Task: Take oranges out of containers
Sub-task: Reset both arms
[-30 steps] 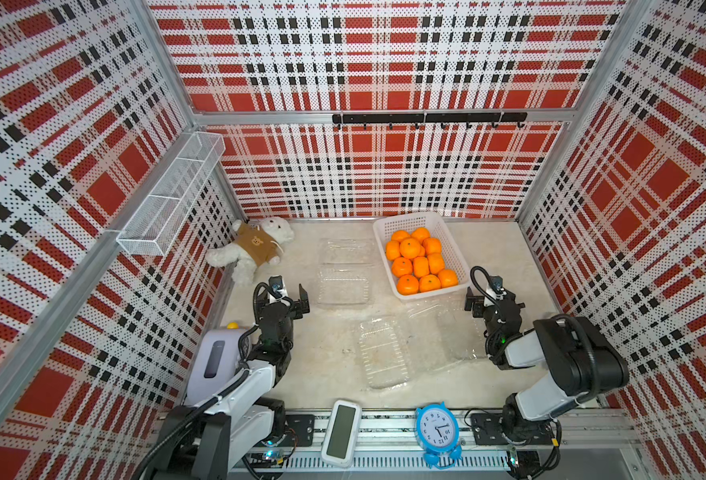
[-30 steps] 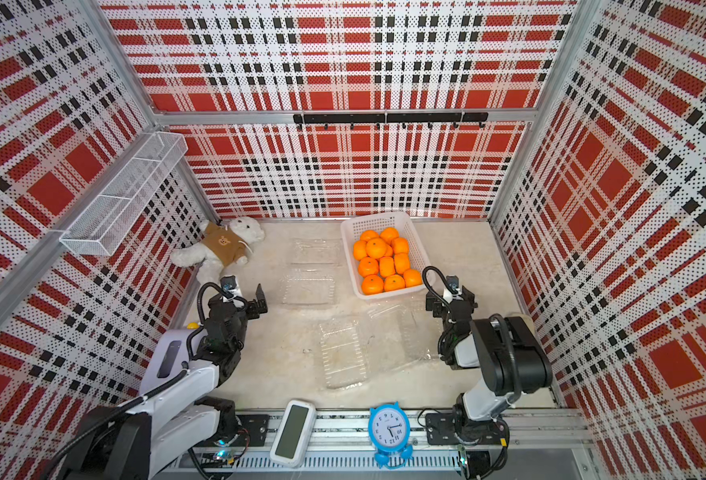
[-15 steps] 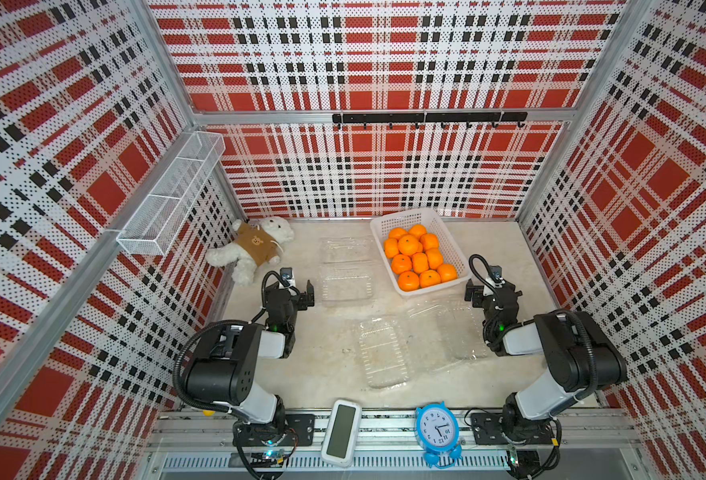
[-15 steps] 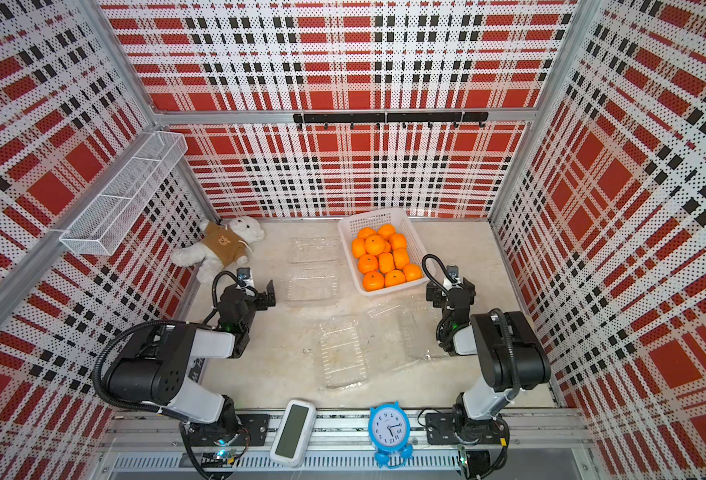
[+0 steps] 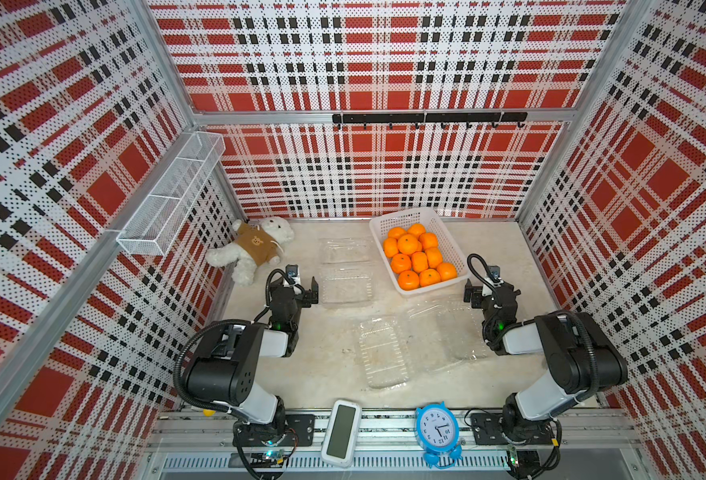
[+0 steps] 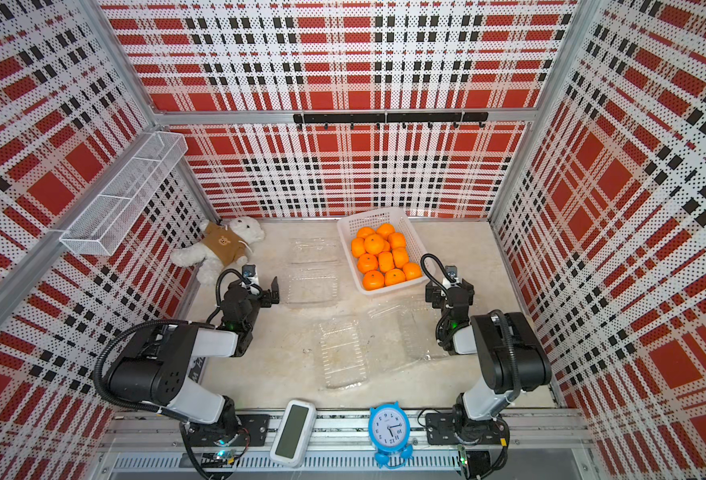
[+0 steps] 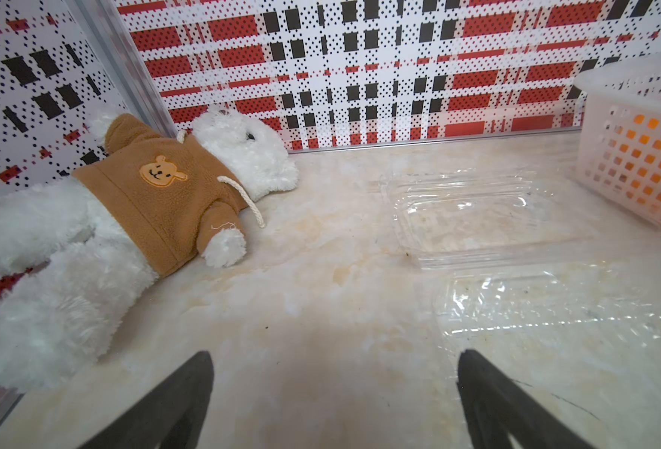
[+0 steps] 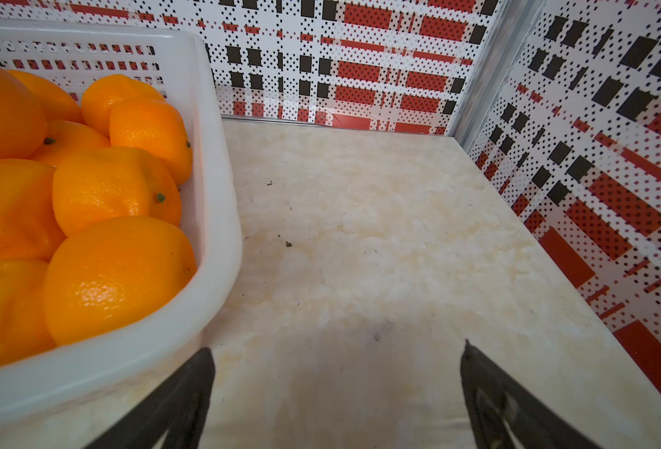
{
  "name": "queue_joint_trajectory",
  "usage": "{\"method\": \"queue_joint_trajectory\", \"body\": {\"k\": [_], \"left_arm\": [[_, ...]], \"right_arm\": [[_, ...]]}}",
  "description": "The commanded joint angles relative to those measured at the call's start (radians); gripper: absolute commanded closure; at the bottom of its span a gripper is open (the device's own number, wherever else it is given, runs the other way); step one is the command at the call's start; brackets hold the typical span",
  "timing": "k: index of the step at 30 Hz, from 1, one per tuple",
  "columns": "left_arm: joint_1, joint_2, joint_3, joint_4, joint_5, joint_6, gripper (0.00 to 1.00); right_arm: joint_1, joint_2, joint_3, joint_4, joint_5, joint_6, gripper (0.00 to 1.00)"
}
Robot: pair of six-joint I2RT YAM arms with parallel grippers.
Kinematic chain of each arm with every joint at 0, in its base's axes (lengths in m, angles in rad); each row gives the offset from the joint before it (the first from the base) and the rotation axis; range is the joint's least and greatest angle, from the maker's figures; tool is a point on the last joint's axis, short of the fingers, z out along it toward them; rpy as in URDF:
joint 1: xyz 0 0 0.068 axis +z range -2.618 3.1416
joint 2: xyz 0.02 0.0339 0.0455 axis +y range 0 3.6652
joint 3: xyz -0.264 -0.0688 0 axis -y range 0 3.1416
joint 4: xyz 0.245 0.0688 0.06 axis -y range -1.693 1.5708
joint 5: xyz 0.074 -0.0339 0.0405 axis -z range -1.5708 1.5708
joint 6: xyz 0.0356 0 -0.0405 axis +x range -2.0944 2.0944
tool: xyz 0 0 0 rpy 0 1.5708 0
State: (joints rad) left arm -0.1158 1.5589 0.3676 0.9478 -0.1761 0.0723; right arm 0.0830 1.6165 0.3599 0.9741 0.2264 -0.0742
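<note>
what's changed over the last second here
The left arm folded back, elbow rising, carrying the left gripper slightly toward the back wall; the right gripper crept the same way. Nothing grasped or released: both stay open and empty. Oranges, basket and one container shifted slightly; teddy bear unchanged.

Left end effector [image 7: 334, 353], right end effector [image 8: 335, 346]: spread wide (both empty).

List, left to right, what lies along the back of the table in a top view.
teddy bear → clear container → white basket holding the oranges
</note>
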Motion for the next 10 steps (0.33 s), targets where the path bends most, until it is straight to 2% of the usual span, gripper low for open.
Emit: {"method": "queue_joint_trajectory", "body": {"k": [1, 10], "left_arm": [[0.011, 0.009, 0.024, -0.007, 0.013, 0.003, 0.01], [0.031, 0.009, 0.039, -0.036, 0.052, -0.012, 0.01]], "right_arm": [[-0.001, -0.018, 0.01, 0.028, 0.005, 0.007, 0.0], [-0.002, -0.018, 0.011, 0.027, 0.005, 0.006, 0.0]]}}
